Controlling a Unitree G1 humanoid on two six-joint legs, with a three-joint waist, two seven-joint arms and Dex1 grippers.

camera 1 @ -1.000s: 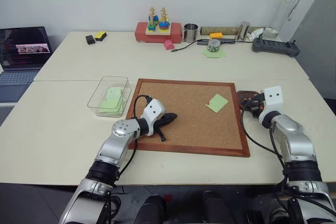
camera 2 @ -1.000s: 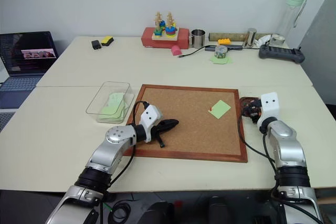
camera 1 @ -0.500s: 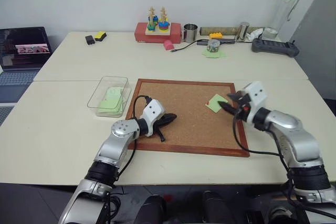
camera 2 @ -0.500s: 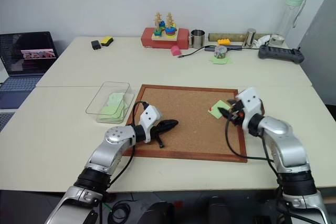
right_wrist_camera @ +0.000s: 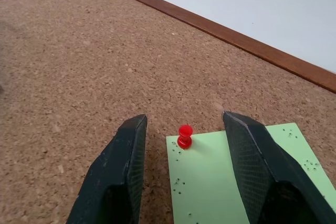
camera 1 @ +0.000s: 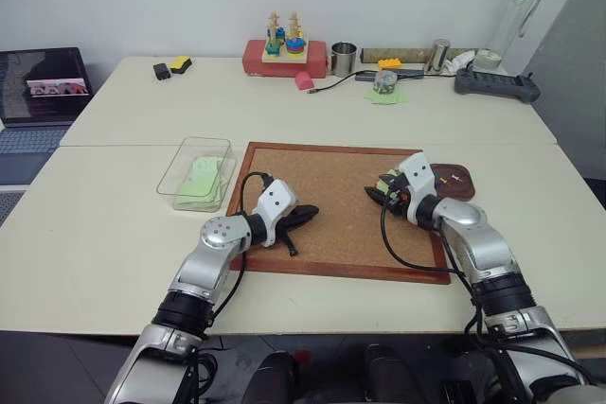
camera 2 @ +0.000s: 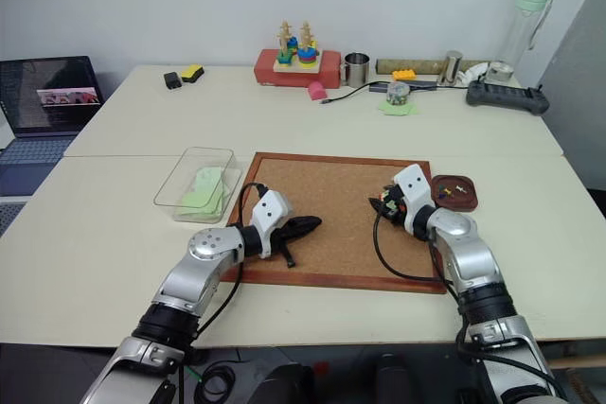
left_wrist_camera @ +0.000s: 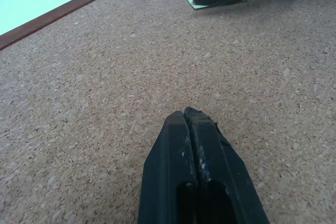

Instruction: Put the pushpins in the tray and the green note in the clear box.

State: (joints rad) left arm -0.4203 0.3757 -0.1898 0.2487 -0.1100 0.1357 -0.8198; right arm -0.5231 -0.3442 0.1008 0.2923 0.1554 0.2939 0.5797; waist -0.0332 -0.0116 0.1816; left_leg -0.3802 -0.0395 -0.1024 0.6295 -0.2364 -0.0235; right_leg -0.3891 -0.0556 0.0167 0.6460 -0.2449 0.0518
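Red pushpin [right_wrist_camera: 184, 136]: stuck upright in a corner of the green note [right_wrist_camera: 247, 182], standing between the right gripper's [right_wrist_camera: 184, 174] two fingers and just ahead of their tips.
Right gripper: jaws about half open with nothing in them, one finger over bare cork, the other over the note. A second ago it hung over the tray [camera 1: 453, 179], off the board's right edge; it has since swung in over the cork board [camera 1: 322, 198] and lined up on the pin.
Meaning of that move: judged as the approach to pulling the last pin on the board. The grasp is not yet made.
Green note: lying flat on the cork under the right gripper, pinned by that one corner, so it looks unable to go anywhere until the pin is out.
Tray: behind and to the right of the right gripper, just off the board's frame, with a few small coloured pins already inside.
Clear box [camera 1: 197, 172]: well to the left of both grippers, past the board's left edge, green paper lying in it.
Left gripper [left_wrist_camera: 191, 116]: fingers pressed together, holding nothing, resting low over bare cork, unmoved over the last second.
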